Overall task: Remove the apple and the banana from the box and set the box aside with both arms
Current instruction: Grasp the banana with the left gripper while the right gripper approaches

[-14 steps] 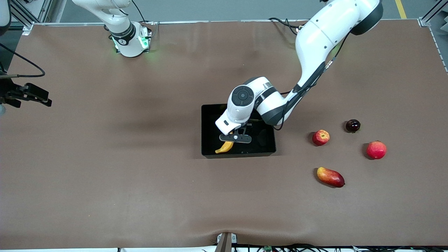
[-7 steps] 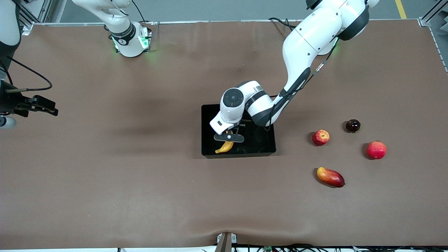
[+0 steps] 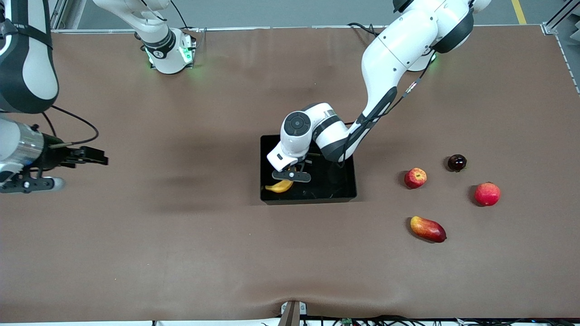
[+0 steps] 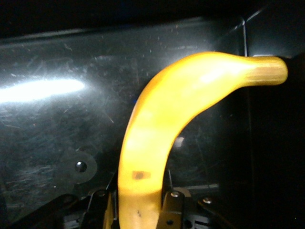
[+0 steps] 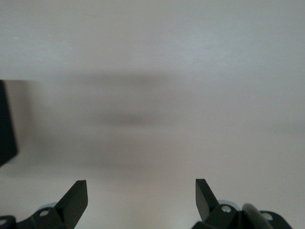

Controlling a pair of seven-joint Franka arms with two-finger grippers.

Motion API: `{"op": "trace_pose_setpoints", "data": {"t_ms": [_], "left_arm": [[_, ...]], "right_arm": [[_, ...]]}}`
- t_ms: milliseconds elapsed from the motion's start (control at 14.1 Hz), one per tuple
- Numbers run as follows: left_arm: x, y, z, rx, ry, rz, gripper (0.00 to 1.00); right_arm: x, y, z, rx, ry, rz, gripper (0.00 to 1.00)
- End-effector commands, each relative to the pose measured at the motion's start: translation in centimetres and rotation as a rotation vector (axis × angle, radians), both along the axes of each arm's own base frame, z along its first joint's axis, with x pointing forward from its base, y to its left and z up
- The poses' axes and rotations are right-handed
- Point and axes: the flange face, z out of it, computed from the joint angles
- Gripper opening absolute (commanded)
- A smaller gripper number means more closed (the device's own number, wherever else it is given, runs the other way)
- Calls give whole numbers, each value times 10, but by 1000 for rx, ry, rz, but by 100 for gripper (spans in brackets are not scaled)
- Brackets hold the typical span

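While the left pincer [image 3: 290, 175] sits low inside the black box [image 3: 344, 192] at the middle of the table [image 3: 181, 249], its fingers [image 4: 170, 210] are clamped on the banana [image 3: 279, 186]. The banana curves away from the grip toward the box's wall at the right arm's end; it seems to hang just above the glossy floor, though contact is hard to judge. The small red apple [image 3: 415, 177] with yellowish streaks lies on the table toward the left arm's end, well apart from the box. Near it are a dark round fruit [image 3: 456, 162], a pinkish-red round fruit [image 3: 487, 194] and, nearer the front camera, a red-and-yellow mango [image 3: 427, 228]. The right pincer [image 3: 93, 157] is moving down over bare table at the right arm's end, its fingers [image 5: 74, 202] spread wide and holding nothing.
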Motion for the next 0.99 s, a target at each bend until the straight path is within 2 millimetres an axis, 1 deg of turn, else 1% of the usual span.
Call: {"op": "trace_pose_setpoints", "data": {"t_ms": [0, 71, 142, 212, 283, 354, 425, 496, 566, 708, 779, 850, 920], "left_arm": [[5, -1, 49, 32, -51, -1, 0], [7, 4, 64, 54, -49, 5, 0], [6, 5, 79, 65, -51, 7, 0], [7, 5, 100, 62, -67, 14, 0], [7, 7, 116, 57, -70, 24, 0], [8, 11, 134, 62, -72, 36, 0], [14, 21, 148, 70, -77, 54, 0], [22, 32, 162, 67, -84, 79, 0], [30, 44, 174, 61, -88, 105, 0], [53, 75, 195, 52, -106, 169, 0], [67, 95, 204, 42, -107, 206, 0], [81, 117, 210, 39, -110, 248, 0], [94, 146, 211, 55, -104, 289, 0]], "right_arm": [[1, 35, -22, 28, 47, 16, 100], [-2, 52, -31, 24, 61, 0, 100], [-3, 63, -30, 25, 66, -37, 100], [-3, 77, -31, 41, 71, -71, 100], [-3, 96, -32, 77, 67, -103, 100], [-4, 122, -36, 91, 60, -140, 100], [-6, 145, -45, 82, 59, -169, 100], [-10, 175, -52, 74, 48, -181, 100], [-14, 195, -64, 68, 49, -193, 100], [-18, 231, -91, 58, 44, -186, 100], [-21, 251, -102, 57, 34, -177, 100], [-21, 267, -112, 58, 21, -190, 100], [-23, 284, -121, 55, 6, -211, 100]]}}
